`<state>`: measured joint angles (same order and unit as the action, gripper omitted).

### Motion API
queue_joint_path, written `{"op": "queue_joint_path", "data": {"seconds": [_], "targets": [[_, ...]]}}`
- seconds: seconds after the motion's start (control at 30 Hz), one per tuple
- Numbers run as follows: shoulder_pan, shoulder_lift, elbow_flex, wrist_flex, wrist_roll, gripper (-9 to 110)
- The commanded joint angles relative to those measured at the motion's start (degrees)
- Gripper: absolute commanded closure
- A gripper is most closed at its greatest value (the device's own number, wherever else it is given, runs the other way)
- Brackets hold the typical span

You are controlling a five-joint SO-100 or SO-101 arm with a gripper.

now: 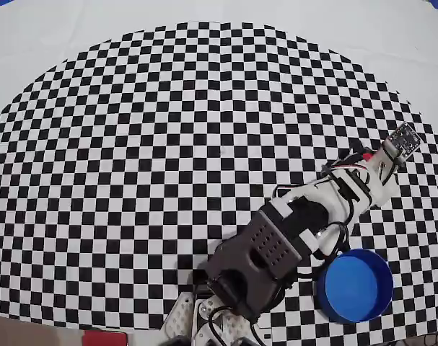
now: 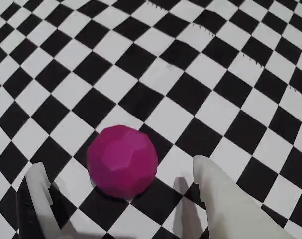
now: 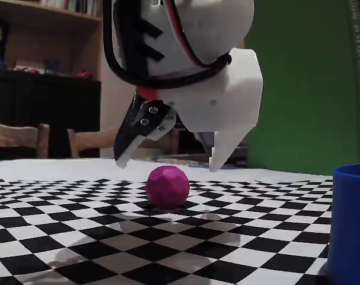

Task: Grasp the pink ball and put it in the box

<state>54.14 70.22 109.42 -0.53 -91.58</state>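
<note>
The pink ball (image 2: 122, 162) rests on the checkered cloth, a faceted magenta sphere about one square wide. My gripper (image 2: 118, 164) is open, its white fingers (image 2: 225, 199) standing wide on either side of the ball and just behind it. In the fixed view the gripper (image 3: 168, 164) hangs above the ball (image 3: 167, 186), fingertips apart and clear of its top. The box (image 1: 356, 285) is a round blue bowl near the arm's base; its wall (image 3: 350, 225) shows at the right edge of the fixed view. In the overhead view the ball is hidden under the wrist.
The arm (image 1: 276, 238) reaches from the bottom centre toward the right side of the checkered cloth (image 1: 168, 144). Plain white table surrounds the cloth. A red object (image 1: 103, 337) lies at the bottom edge. Chairs and shelves stand far behind.
</note>
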Motion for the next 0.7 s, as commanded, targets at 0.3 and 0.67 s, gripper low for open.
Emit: {"op": "queue_joint_path", "data": {"seconds": [0.3,0.67], "targets": [[0.2,-2.8,-4.7,-0.7,-0.5,67],[-0.1,-5.8,-7.7,-0.7,-0.5,67]]}}
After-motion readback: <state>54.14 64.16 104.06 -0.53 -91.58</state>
